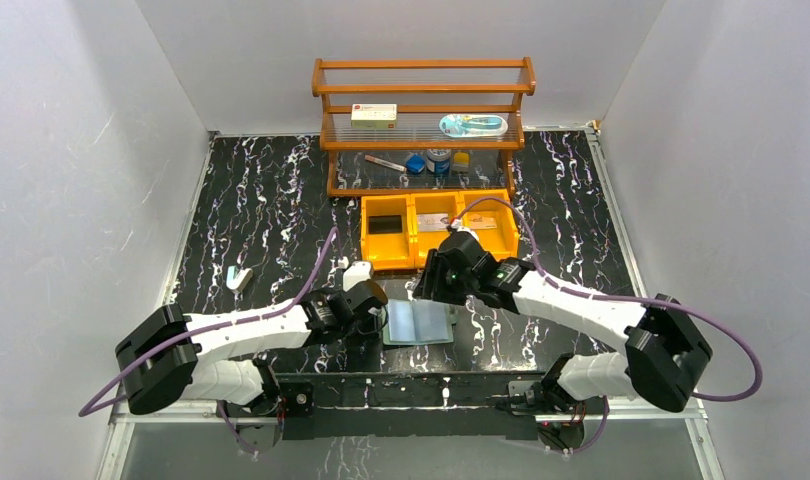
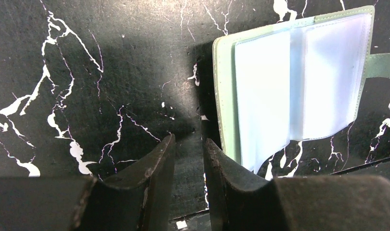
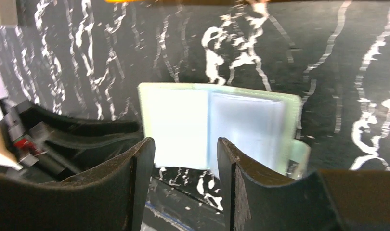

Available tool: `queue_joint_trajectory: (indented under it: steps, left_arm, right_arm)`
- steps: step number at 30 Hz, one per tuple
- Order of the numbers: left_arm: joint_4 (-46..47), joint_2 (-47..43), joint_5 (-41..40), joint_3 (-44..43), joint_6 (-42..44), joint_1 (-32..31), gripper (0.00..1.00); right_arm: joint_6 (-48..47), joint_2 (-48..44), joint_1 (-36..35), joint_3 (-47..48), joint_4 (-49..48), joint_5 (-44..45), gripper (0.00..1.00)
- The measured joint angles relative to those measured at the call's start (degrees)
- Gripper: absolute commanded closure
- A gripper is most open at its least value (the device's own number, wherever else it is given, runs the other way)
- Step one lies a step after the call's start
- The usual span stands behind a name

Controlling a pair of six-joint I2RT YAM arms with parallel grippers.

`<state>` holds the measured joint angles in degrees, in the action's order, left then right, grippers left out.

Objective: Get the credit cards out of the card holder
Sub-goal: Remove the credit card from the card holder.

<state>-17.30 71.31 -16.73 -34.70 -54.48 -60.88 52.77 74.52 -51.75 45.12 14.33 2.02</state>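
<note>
My left pincer is barely parted and grips nothing. Its tips sit just beside the left edge of the card holder. My right pincer hangs partly open and empty above it. The single card holder lies spread flat on the desk, and its clear pockets look bare. Farther off, the orange bin has three compartments, seemingly with three credit cards, one in each: dark, greyish, tan. I judge the emptying done or nearly so.

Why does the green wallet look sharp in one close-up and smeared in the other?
Left wrist view: the card holder is crisp, its clear pockets glaring. Right wrist view: smeared and washed out, probably motion blur. Top view: sharp, evenly lit.
</note>
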Motion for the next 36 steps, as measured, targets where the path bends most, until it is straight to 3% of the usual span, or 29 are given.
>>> queue_joint_trajectory:
  steps: [13, 25, 36]
  left_arm:
    - [0.57, -0.15, 0.48, 0.0, 0.5, 0.0, 0.71]
    - [-0.39, -5.68, -0.57, -0.2, 0.76, 0.02, 0.44]
    - [5.11, -3.72, 2.36, -1.01, 2.47, 0.02, 0.44]
  right_arm:
    - [0.35, 2.43, 2.84, -4.76, 2.89, 0.07, 0.47]
    - [1.01, 4.81, 2.89, -4.85, 1.68, -0.81, 0.44]
    - [1.05, 5.09, 2.89, -4.85, 1.68, -0.85, 0.47]
